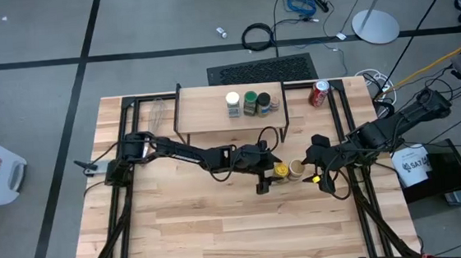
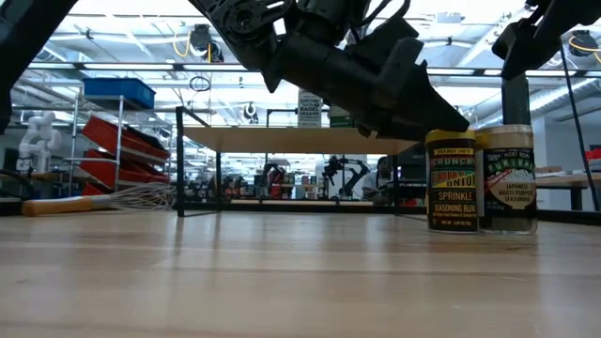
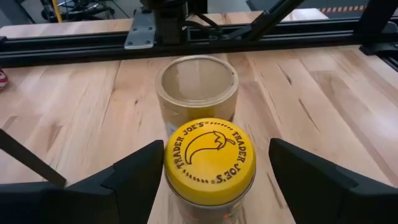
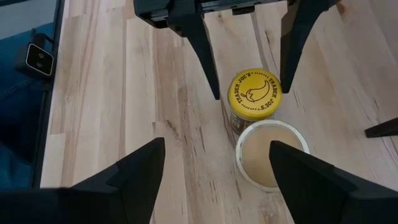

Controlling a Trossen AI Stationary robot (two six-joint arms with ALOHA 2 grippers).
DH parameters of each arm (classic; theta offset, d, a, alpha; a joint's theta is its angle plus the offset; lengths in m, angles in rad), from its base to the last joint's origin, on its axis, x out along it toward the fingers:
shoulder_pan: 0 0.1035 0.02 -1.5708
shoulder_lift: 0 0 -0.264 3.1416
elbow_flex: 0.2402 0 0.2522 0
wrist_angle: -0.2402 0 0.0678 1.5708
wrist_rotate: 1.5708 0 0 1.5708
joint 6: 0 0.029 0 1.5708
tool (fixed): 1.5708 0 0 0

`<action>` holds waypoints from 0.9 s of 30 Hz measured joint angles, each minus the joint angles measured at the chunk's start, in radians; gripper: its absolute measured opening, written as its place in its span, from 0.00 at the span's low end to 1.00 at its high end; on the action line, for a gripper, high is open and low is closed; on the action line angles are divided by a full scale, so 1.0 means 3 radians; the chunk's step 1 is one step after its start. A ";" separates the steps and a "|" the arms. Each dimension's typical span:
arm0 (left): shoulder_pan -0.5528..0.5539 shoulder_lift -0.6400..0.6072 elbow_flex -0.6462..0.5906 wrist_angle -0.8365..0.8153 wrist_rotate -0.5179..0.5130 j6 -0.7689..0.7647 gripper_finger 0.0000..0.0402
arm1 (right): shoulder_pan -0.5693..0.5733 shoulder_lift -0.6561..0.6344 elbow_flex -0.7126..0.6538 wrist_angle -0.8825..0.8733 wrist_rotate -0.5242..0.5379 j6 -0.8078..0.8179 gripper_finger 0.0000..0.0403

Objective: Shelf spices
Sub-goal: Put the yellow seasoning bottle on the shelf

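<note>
The yellow jar (image 3: pixel 209 163) stands upright on the worktop (image 1: pixel 222 228), in front of the shelf (image 1: pixel 228 119) and a little to its right. It touches, or nearly touches, the tan jar (image 3: pixel 196 87) just beside it, on the side of the right arm. Four more jars (image 1: pixel 249 104) already stand in a row on the shelf board.

The left hand (image 3: pixel 209 180) is around the yellow jar: its two fingers (image 3: pixel 134 177) are spread, one on each side of the lid, with a gap visible on both sides, so nothing is pinched yet. The right hand (image 4: pixel 214 177) hovers above the same pair from the other side, also spread and holding nothing.

The main danger, as I judge it, is the closeness of the two jars. If the left hand closes while it is not centred, one finger can push the yellow jar against the tan jar and tip one of them, because both are tall and narrow. A grip only on the smooth lid, too high, could let the jar slip or tilt during the lift.

The second danger is the two hands themselves. They are near each other over the same place, and if both go down together, the fingers may collide or knock a jar away.

Later, the free space on the shelf is beside the row of four; a careless placing could push those jars off the board. The red can (image 1: pixel 319 94) near the shelf corner and the whisk (image 2: pixel 103 199) on the far side seem well apart from the path.
</note>
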 joint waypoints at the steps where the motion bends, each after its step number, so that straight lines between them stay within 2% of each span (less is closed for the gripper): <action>1: -0.0003 0.0000 0.0000 0.0000 0.0001 0.0000 0.74 | 0.0000 0.0000 0.0000 -0.0001 0.0000 0.0000 0.68; 24: 0.0019 0.0139 0.0034 0.0261 0.0065 0.0001 0.74 | -0.0001 -0.0001 0.0000 0.0026 0.0003 -0.0059 0.68; 27: 0.0019 0.0139 0.0034 0.0233 0.0061 0.0002 0.71 | -0.0002 -0.0001 0.0000 0.0027 0.0003 -0.0060 0.68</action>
